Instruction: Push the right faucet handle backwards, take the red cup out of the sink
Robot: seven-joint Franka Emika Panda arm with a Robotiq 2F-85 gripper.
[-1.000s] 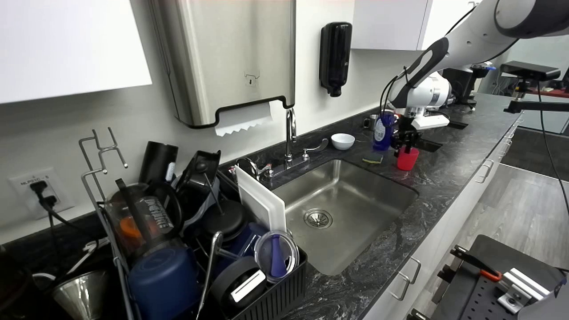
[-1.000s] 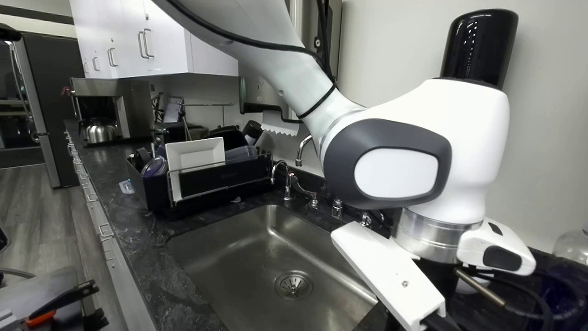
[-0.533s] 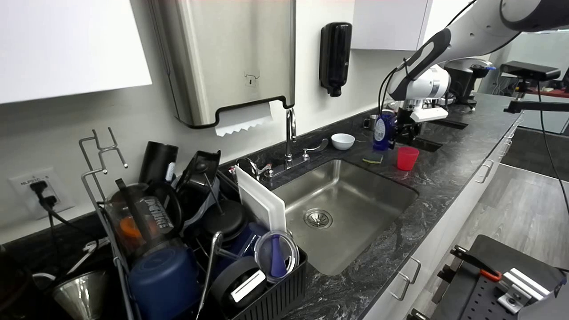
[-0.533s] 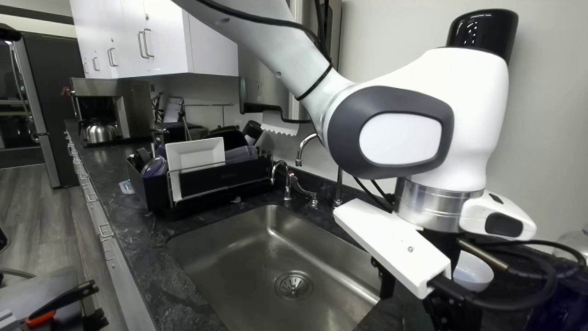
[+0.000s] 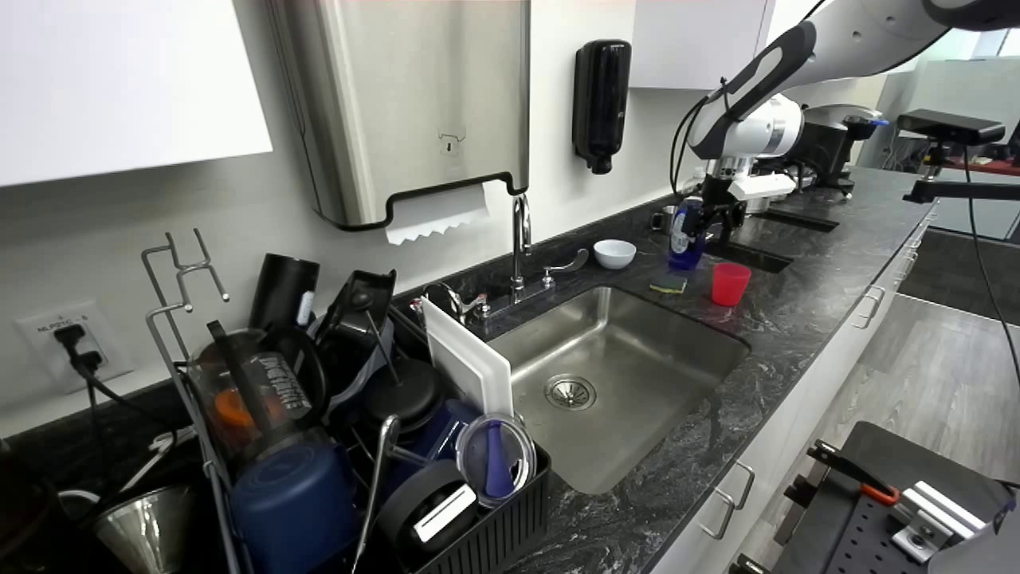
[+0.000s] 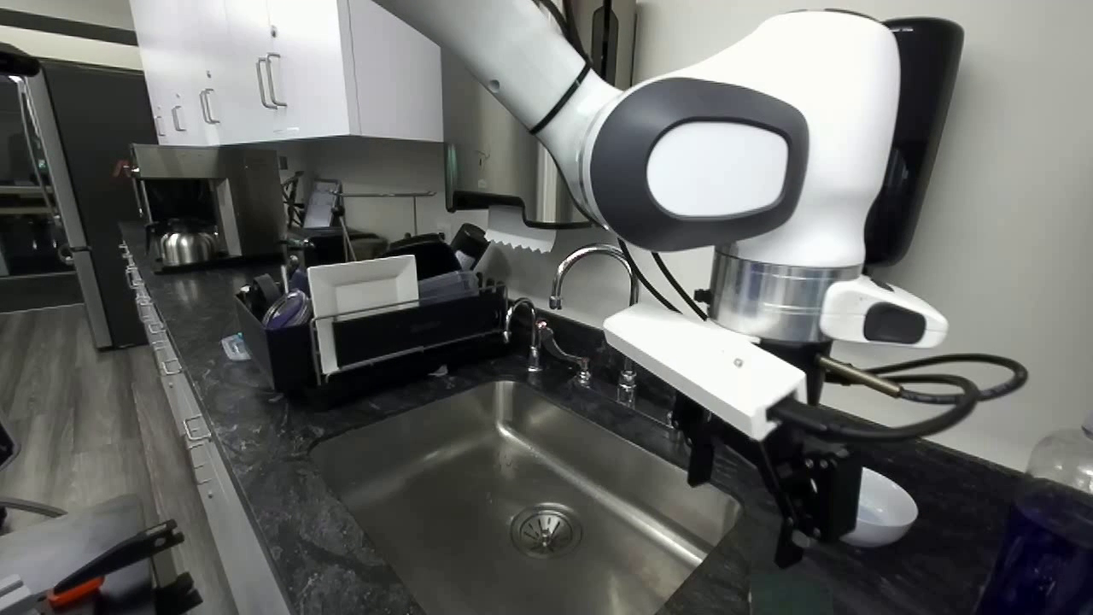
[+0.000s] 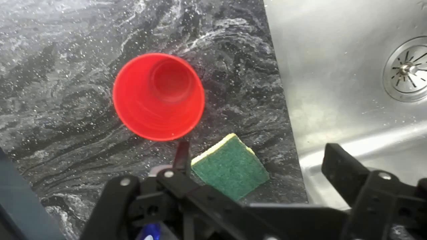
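The red cup stands upright on the dark countertop beside the sink. In the wrist view I look down into the cup; the sink basin is to its right. The cup is out of view in an exterior view where the sink shows. My gripper is open and empty, its fingers wide apart above a sponge. It also shows in both exterior views, raised above the counter and apart from the cup. The right faucet handle is a chrome lever near the wall, beside the faucet.
A green-and-yellow sponge lies between cup and sink. A white bowl and a blue soap bottle stand near the wall. A full dish rack with a white plate borders the sink's opposite side. A black dispenser hangs above.
My gripper was down at the red cup one second ago. It has risen off the cup and moved toward the wall. The cup stays standing in place on the counter.
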